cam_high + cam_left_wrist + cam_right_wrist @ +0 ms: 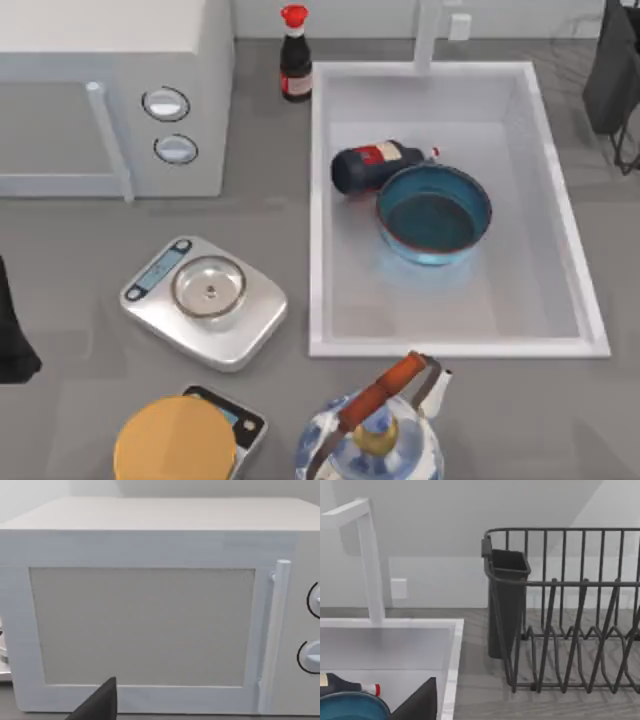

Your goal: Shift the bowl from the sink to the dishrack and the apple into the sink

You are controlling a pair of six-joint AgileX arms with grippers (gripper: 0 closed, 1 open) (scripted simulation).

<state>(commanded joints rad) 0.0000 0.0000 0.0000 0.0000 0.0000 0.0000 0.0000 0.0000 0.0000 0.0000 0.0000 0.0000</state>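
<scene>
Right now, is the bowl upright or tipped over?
Upright: the bowl sits in the sink, its dark inside facing up.

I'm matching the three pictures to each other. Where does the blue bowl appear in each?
Top view: the bowl sits in the sink, right of centre, beside a lying dark bottle.
Left wrist view: not in it; a microwave faces the camera.
Right wrist view: bowl rim at the lower left corner.
Shared landmark: the lying bottle.

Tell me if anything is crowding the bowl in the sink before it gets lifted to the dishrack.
Yes: a dark bottle lies on its side in the sink, right against the bowl on its far-left side. Nothing visible blocks the way to the dishrack.
</scene>
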